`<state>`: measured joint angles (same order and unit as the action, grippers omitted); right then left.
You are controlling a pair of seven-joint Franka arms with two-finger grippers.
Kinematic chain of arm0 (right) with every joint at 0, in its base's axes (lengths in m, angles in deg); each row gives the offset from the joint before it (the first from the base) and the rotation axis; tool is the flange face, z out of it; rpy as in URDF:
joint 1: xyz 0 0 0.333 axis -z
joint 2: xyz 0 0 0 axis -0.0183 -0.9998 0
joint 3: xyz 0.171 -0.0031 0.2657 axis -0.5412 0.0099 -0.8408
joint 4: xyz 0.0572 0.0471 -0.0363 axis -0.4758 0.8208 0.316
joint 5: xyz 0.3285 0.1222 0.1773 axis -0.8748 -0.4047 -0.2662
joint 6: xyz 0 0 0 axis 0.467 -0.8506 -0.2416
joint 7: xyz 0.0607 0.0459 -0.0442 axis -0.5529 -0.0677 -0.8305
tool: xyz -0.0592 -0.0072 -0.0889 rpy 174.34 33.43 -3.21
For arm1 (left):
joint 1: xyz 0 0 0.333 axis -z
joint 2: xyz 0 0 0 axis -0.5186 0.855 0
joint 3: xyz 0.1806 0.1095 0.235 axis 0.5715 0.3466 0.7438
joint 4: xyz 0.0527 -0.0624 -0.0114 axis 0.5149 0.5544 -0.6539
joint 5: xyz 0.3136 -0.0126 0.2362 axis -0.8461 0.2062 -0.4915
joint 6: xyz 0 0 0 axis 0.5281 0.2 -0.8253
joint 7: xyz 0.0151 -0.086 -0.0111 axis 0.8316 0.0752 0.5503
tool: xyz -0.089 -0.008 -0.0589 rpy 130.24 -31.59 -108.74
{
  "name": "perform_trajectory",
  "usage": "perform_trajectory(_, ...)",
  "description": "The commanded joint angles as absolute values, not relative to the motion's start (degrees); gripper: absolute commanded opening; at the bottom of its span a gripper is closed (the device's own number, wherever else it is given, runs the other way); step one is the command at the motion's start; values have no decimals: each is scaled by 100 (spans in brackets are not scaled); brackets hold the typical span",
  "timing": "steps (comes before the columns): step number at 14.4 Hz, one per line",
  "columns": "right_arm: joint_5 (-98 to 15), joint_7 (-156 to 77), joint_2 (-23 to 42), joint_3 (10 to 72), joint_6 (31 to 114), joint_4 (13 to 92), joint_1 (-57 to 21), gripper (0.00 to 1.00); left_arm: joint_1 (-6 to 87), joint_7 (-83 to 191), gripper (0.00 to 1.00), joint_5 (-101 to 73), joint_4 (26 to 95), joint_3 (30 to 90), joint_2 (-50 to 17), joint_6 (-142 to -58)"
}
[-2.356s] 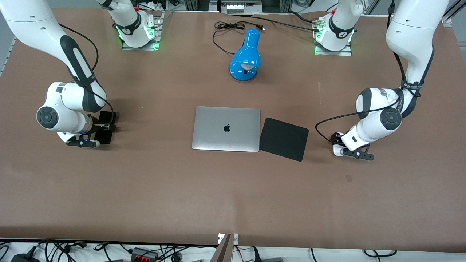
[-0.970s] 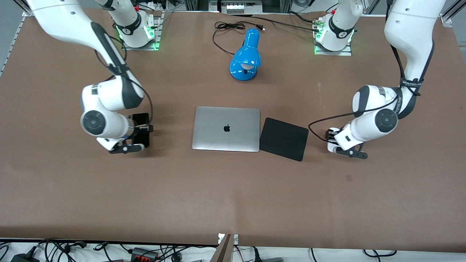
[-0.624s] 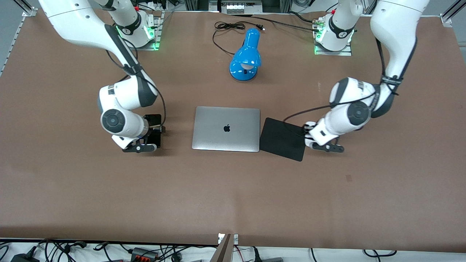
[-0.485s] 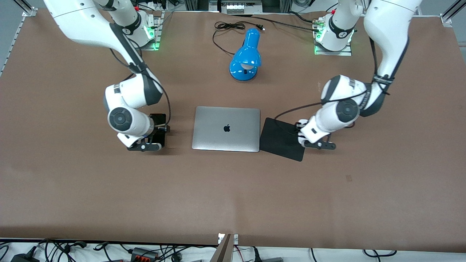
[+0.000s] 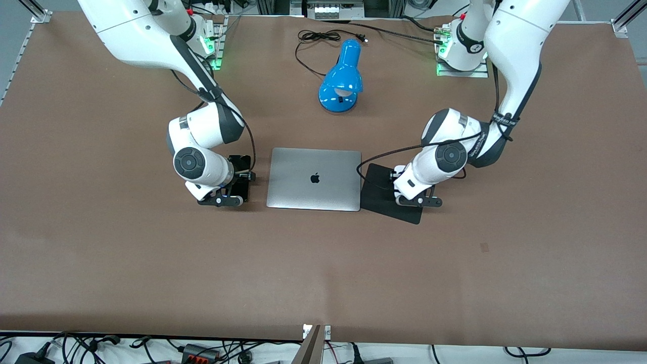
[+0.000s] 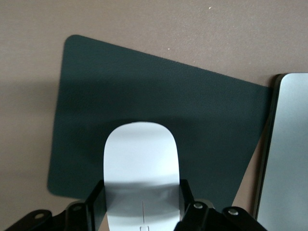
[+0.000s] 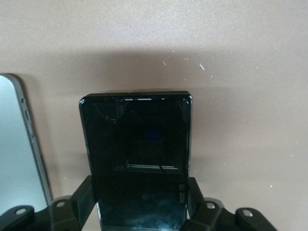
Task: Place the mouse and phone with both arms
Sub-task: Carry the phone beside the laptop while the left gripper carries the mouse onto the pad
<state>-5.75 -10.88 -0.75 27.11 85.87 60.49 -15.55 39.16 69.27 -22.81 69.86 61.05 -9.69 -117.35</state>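
My left gripper (image 5: 399, 186) is shut on the white mouse (image 6: 141, 163), its fingers (image 6: 96, 204) pressed to both sides, and holds it over the black mouse pad (image 5: 385, 203); the pad also shows under the mouse in the left wrist view (image 6: 207, 125). In the front view the hand hides the mouse. My right gripper (image 5: 236, 181) is shut on the black phone (image 5: 242, 172) and holds it low over the bare table beside the laptop, toward the right arm's end. In the right wrist view the phone (image 7: 139, 139) sits between the gripper's (image 7: 139, 197) fingers.
A closed silver laptop (image 5: 314, 178) lies at the table's middle, between phone and pad; its edge shows in the left wrist view (image 6: 288, 154) and the right wrist view (image 7: 17, 144). A blue desk lamp (image 5: 343, 78) with a black cable (image 5: 318, 36) stands farther from the front camera.
Both arms have swung inward toward the laptop. The left gripper carried the mouse from bare table to over the pad; the right gripper carried the phone up beside the laptop.
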Motion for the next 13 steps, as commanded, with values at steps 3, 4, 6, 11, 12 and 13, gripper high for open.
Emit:
perform_trajectory(3, -760, -748, -142, 2718, 8732, 5980, -1607, 0, 3967, 7025, 55, -2377, 6810, 6135, -670, -12038)
perform_trajectory(4, -770, -730, -142, 2727, 8793, 5980, -1695, 0, 3967, 7025, 56, -2377, 6749, 6135, -652, -12047)
perform_trajectory(6, -770, -730, -212, 2727, 8890, 5980, -1722, 0, 3967, 7025, 58, -2377, 6713, 6135, -608, -12048)
perform_trajectory(11, -752, -765, -317, 2727, 8926, 5971, -1783, 0, 3950, 7016, 100, -2385, 6713, 6144, -617, -12030)
perform_trajectory(12, -752, -765, -326, 2727, 8926, 5971, -1783, 0, 3950, 7016, 100, -2377, 6705, 6144, -634, -12004)
perform_trajectory(13, -752, -756, -335, 2727, 8935, 5971, -1783, 0, 3932, 7008, 100, -2385, 6678, 6144, -652, -11969)
